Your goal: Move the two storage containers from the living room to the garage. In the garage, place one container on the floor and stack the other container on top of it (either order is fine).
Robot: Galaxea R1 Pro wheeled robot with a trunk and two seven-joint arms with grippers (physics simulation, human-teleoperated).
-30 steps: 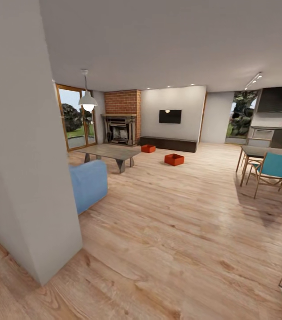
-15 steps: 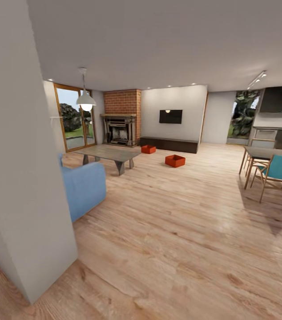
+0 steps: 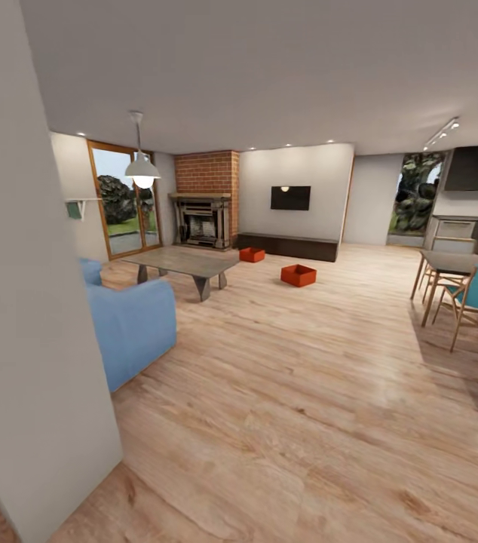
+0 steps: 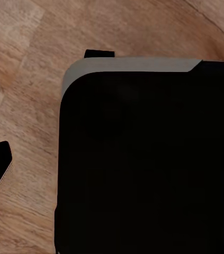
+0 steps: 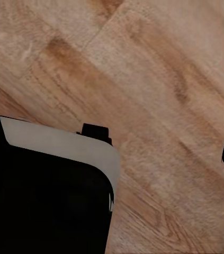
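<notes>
In the living room, on the way in; both storage containers sit on the pale wood-plank floor (image 3: 292, 392) far ahead: the nearer storage container (image 3: 298, 275) lies out in the open, well apart from the dining table (image 3: 461, 262); the farther storage container (image 3: 252, 254) lies just in front of the low dark cabinet (image 3: 288, 246) under the wall TV (image 3: 290, 197), past the coffee table (image 3: 182, 262). White wall corner (image 3: 28, 317) close on my left, blue sofa (image 3: 130, 324) just beyond it. Wrist views look down on plank flooring and the dark body of my base; small black fingertip shapes at the frame edges, too little to judge; I cannot tell whether the left gripper or the right gripper is wide or narrow. Step in hand, as I judge it: approach. To do it well: steer clear of the wall corner and sofa, take the open lane down the middle, head for the nearer box first, arrive square to one of its long sides so both arms can reach it.
</notes>
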